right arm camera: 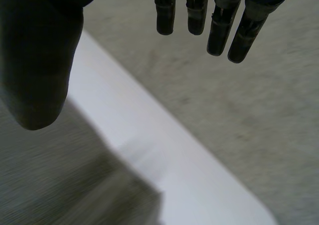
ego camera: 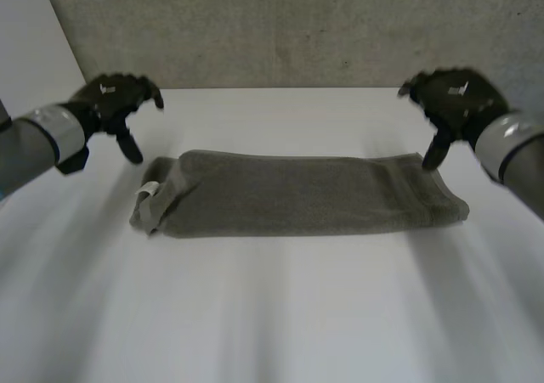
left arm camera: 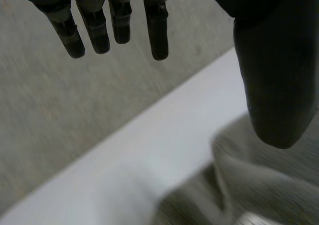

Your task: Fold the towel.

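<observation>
In the head view, we see the towel [ego camera: 297, 194] lying as a long folded strip across the middle of the tabletop [ego camera: 272, 315]. The left robot hand [ego camera: 115, 103] hovers at its 10 o'clock corner and the right robot hand [ego camera: 455, 98] at 2 o'clock. In the left wrist view, the fingers [left arm camera: 157, 30] are spread wide and empty, with the thumb above cloth. In the right wrist view, that robot hand is likewise wide and holding nothing. We judge a shallow pinch might catch only the top layer, peeling the fold apart.

Head camera behind and between the arms, looking down over the table [ego camera: 272, 315] toward the wall [ego camera: 297, 26], wrist cameras close along the left hand [left arm camera: 274, 60] and right hand [right arm camera: 40, 50], facing the table's far edge, each sharing one towel [ego camera: 297, 196] end with the head view.
</observation>
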{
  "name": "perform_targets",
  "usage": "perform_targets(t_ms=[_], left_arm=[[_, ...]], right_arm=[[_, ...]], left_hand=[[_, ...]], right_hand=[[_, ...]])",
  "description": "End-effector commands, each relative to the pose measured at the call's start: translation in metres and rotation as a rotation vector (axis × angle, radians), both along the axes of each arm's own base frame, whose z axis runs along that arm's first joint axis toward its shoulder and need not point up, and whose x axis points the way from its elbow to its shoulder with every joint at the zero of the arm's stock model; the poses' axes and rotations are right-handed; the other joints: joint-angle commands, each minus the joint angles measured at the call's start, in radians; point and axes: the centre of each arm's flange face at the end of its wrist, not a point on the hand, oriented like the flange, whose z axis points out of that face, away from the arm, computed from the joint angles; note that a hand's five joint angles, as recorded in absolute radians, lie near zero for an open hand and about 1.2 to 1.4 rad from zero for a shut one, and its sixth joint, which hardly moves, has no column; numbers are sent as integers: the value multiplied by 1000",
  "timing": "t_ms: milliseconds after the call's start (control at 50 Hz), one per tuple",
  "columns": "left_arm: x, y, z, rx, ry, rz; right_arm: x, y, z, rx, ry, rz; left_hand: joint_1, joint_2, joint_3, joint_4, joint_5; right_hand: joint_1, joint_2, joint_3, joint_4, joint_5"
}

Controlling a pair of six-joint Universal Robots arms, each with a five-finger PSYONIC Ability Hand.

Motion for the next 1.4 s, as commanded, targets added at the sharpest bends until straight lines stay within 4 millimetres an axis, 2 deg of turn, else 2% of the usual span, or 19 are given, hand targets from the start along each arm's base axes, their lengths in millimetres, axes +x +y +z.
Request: perform_targets(t_ms=[20,40,80,120,140,200,240,380,560,640,780,820,960,1000,1020,1060,1120,1260,1400], left_arm=[[7,36,-37,167,-14,7],[8,45,-44,193,-16,7],[7,52,-52,211,-19,2],[5,56,-58,217,-20,-1],[4,59,-63,206,-21,-4],[-1,60,-69,184,-7,-11],[-4,58,-71,181,12,-5],[-7,41,-81,164,68,100],[-8,35,-97,184,50,139],[-7,33,-102,182,45,156],[-5,30,-104,170,37,183],[-3,29,-103,163,36,195],[3,25,-100,157,42,217],[4,25,-99,156,42,219],[5,24,-99,156,44,223],[7,24,-99,156,44,228],[9,24,-97,157,46,233],[9,26,-96,157,47,235],[8,28,-95,157,47,230]], right_arm=[[-8,31,-48,125,121,60],[-8,31,-48,125,121,60],[-10,39,-66,161,167,76],[-10,40,-74,163,178,83],[-9,37,-84,164,182,84],[-10,32,-94,163,181,78],[-16,19,-105,145,176,52],[-28,0,-120,135,171,7],[-38,-15,-138,124,170,-24],[-42,-21,-139,94,166,-36],[-55,-34,-140,67,160,-76],[-56,-35,-142,70,159,-74],[-56,-37,-145,75,161,-72],[-56,-36,-146,81,163,-77],[-56,-36,-146,81,163,-77],[-57,-35,-144,85,164,-83],[-57,-33,-142,83,163,-83],[-55,-27,-132,66,143,-76],[-53,-24,-133,58,140,-68]], left_hand=[[-73,-62,-70,-72,-51],[-73,-62,-70,-72,-51],[-75,-65,-73,-75,-54],[-73,-62,-70,-72,-51],[-70,-59,-67,-70,-48],[-70,-59,-67,-70,-48],[-70,-59,-67,-70,-48],[-64,-53,-61,-64,-42],[-67,-56,-64,-67,-45],[-67,-56,-64,-67,-45],[-67,-56,-64,-67,-45],[-70,-59,-67,-70,-48],[-70,-59,-67,-70,-48],[-70,-59,-67,-70,-48],[-70,-59,-67,-70,-48],[-70,-59,-67,-70,-48],[-70,-59,-67,-70,-48],[-73,-62,-70,-72,-51],[-73,-62,-70,-72,-51]], right_hand=[[-55,-73,-74,-86,-60],[-55,-73,-74,-86,-60],[-55,-73,-74,-86,-60],[-55,-73,-74,-86,-60],[-55,-73,-74,-86,-60],[17,-1,-3,-14,12],[140,122,120,109,135],[202,184,182,170,197],[364,345,344,332,358],[428,410,409,397,423],[830,812,810,798,825],[848,830,828,816,843],[795,777,775,764,790],[606,587,586,574,600],[604,586,585,573,599],[371,352,351,339,365],[253,234,233,221,247],[249,231,229,218,244],[276,257,256,244,270]])
